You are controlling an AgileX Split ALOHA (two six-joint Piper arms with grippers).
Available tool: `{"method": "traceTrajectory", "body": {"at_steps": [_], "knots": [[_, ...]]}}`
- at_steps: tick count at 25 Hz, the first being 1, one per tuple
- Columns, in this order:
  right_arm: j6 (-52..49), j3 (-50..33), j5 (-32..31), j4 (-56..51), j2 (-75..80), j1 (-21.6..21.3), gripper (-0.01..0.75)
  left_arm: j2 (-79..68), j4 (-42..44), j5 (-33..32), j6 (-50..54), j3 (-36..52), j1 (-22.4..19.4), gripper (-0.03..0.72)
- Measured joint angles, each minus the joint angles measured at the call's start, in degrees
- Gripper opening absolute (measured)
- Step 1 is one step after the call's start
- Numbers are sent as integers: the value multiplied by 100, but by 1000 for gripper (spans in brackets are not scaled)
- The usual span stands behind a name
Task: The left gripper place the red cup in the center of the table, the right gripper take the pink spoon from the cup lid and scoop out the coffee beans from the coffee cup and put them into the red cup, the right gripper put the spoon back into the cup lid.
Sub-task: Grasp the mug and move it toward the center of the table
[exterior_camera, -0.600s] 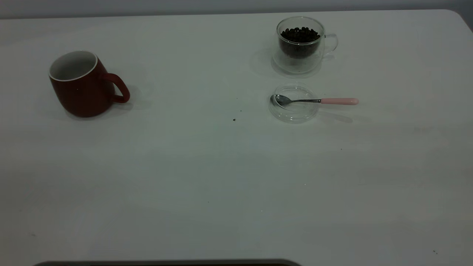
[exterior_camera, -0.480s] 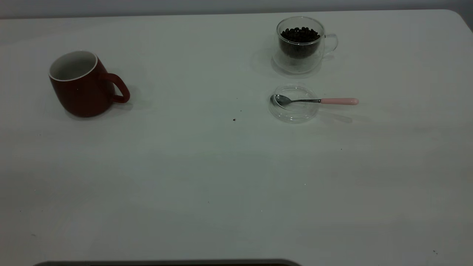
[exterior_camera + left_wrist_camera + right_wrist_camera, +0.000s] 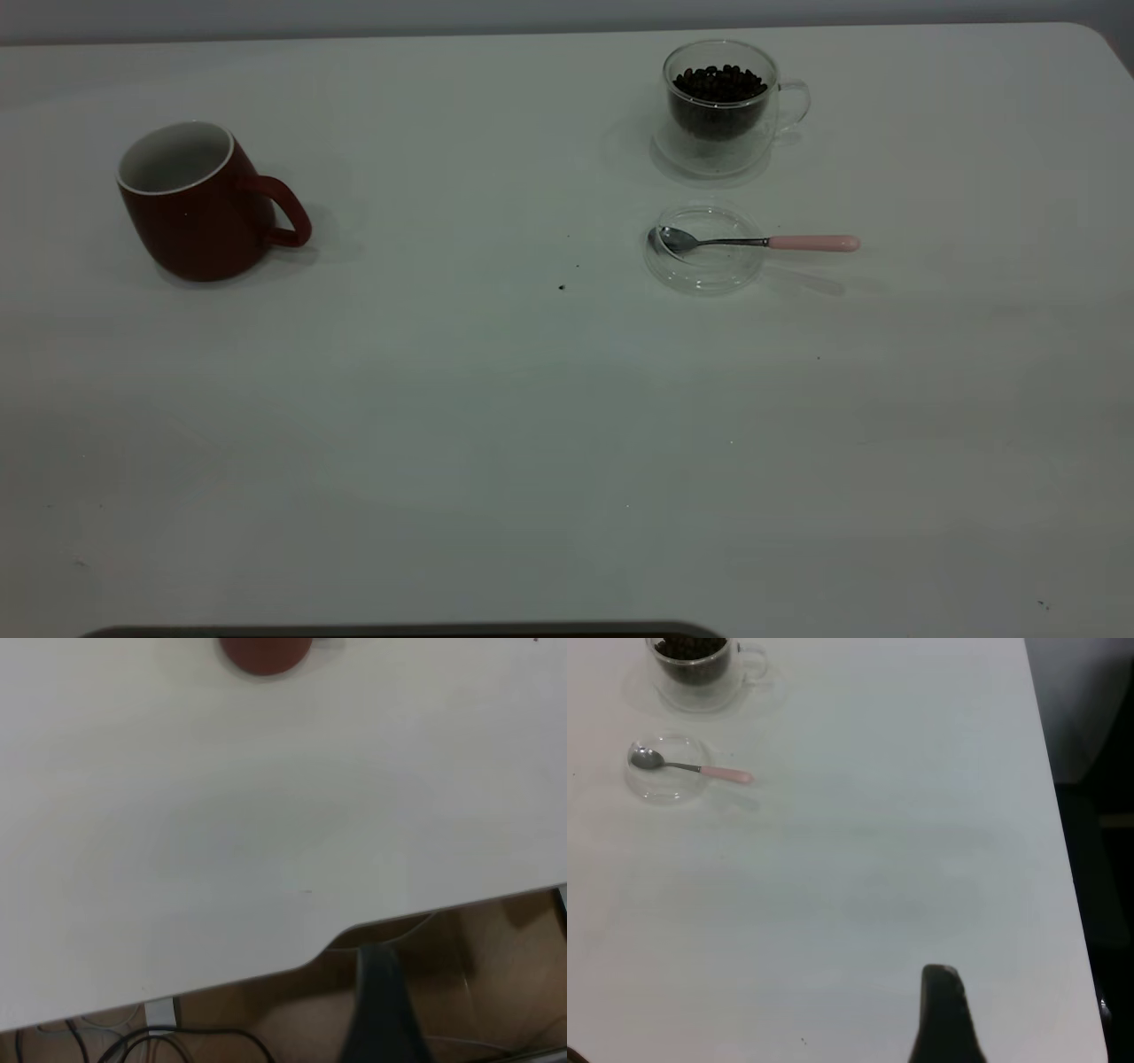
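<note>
Counting items, we find one red cup (image 3: 199,204) at the table's (image 3: 443,425) left, one coffee cup (image 3: 722,105) holding beans, one cup lid (image 3: 704,252) and one pink spoon (image 3: 762,241) resting across it. Both grippers sit well apart from these; we cannot tell their finger state.

The exterior view looks steeply down on the bench (image 3: 496,425) from close. The left wrist view hangs back over the bench's near edge, sharing the red cup (image 3: 264,653). The right wrist view, high and far, shares the spoon (image 3: 691,769) and glass cup (image 3: 700,669).
</note>
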State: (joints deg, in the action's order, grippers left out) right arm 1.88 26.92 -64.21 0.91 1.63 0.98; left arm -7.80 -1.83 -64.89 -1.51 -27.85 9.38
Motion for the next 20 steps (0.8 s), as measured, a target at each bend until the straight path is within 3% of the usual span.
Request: {"method": "traceTrajectory", "body": {"at_steps": [16,20], "knots": [[0,0,0,0,0,0,560,-28,-88,6,25,-7,0,588],[0,0,0,0,0,0,560,-626,-83,132,223,-530,0,588]]}}
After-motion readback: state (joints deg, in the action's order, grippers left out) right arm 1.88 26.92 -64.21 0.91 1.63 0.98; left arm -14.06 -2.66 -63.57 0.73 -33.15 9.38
